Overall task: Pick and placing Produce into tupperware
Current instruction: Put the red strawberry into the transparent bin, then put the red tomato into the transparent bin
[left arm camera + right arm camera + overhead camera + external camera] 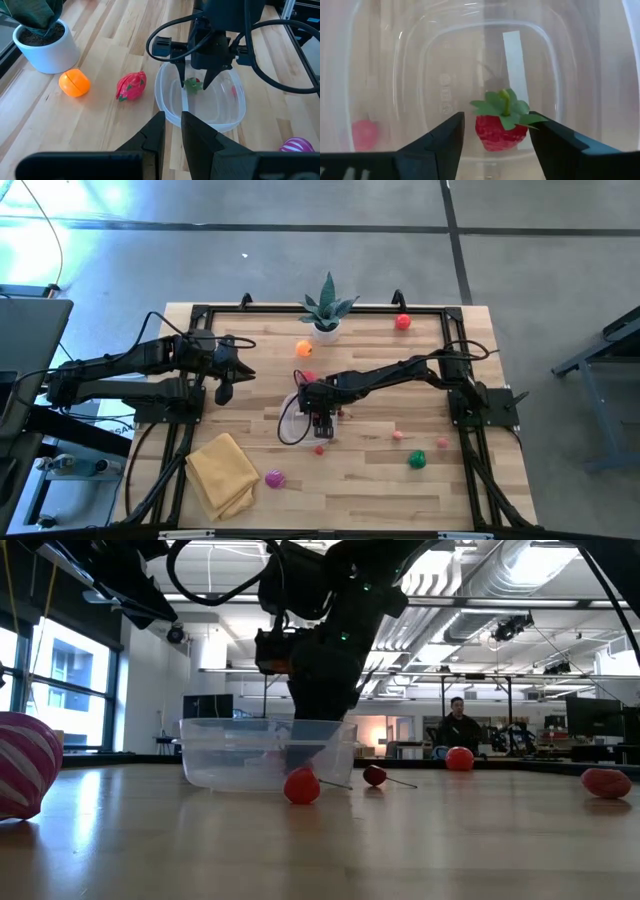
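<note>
My right gripper (pixel 495 131) is down inside the tupperware (pixel 296 420), which sits near the table's centre. Its fingers are spread, with a red strawberry (pixel 501 125) lying loose between them on the container floor; I judge the berry released, though from the wrist alone I can't be sure neither pad touches it. So the step in hand is the drop-off of one piece.

My left gripper (pixel 171 131) waits toward nine o'clock from the container, fingers nearly together and holding nothing.

Produce left outside, clockwise from the tupperware:
- an orange fruit (pixel 304 349) and a reddish-pink piece (pixel 307 377) toward twelve
- a red fruit (pixel 402 322) out at two
- a small pink piece (pixel 397 436) and a green one (pixel 416 460) toward four
- a small red ball (pixel 319 449) at five, just beside the wall
- a magenta striped fruit (pixel 274 478) toward seven, near the yellow cloth (pixel 222 471)

Next I should lift straight up clear of the rim, then go for the nearest piece.
</note>
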Controlling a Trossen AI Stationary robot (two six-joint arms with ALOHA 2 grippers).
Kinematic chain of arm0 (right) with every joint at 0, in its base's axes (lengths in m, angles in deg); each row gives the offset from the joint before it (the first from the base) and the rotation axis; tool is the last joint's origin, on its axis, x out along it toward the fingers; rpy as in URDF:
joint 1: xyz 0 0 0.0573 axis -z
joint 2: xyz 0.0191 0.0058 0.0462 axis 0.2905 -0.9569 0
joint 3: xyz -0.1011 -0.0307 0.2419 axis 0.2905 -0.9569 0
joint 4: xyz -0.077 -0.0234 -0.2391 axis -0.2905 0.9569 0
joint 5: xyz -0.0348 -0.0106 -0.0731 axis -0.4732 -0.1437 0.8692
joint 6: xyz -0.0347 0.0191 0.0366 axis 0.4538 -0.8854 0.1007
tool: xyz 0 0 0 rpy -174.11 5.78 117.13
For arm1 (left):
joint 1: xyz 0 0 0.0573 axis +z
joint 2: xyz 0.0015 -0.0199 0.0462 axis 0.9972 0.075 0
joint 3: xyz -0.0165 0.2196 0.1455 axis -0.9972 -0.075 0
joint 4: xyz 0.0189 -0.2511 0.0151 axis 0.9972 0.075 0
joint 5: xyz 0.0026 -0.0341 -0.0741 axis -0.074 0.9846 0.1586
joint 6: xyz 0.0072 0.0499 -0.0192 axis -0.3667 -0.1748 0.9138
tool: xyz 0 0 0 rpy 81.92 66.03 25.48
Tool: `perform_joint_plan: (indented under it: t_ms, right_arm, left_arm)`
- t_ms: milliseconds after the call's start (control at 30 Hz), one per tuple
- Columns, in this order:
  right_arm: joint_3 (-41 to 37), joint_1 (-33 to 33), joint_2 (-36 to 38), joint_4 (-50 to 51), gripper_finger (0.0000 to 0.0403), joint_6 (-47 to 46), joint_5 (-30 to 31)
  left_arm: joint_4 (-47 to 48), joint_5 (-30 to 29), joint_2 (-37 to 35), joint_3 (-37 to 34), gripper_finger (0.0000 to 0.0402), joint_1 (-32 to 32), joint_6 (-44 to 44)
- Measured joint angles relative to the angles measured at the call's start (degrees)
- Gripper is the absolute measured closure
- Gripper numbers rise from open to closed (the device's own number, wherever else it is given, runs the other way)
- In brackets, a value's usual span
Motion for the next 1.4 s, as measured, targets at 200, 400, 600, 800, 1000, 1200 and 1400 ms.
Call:
perform_joint_plan:
  t_ms: [200, 400, 600, 800, 1000, 1200, 1400]
  right_arm:
    - [0.0, -0.1, 0.1, 0.14, 0.0192, 0.0, -0.02]
    - [0.14, -0.18, 2.25, 1.21, 0.0192, -0.02, 0.0]
    - [2.29, -0.99, 4.67, 3.78, 0.0192, -0.06, 1.13]
    - [2.97, -2.22, 7.1, 7.35, 0.0192, -0.72, 4.63]
    - [2.95, -2.88, 9.2, 15.7, 0.0192, -5.38, 11.65]
    - [2.95, -3.24, 10.86, 23.65, 0.0192, -10.66, 19.46]
    - [2.91, -3.24, 11.21, 30.94, 0.0192, -16.57, 24.89]
  left_arm:
    - [0.0, -0.02, 0.0, 0.0, 0.0348, 0.02, 0.0]
    - [0.02, -0.01, -0.02, 0.0, 0.0348, 0.01, 0.0]
    - [0.01, -0.02, -0.02, 0.0, 0.0348, 0.02, 0.0]
    - [0.0, -0.02, -0.02, 0.0, 0.0348, 0.01, 0.0]
    - [0.01, -0.02, -0.02, 0.0, 0.0348, 0.0, 0.0]
    - [0.0, -0.02, -0.02, 0.0, 0.0348, 0.0, 0.0]
    - [0.0, -0.02, -0.02, 0.0, 0.0348, 0.0, 0.0]
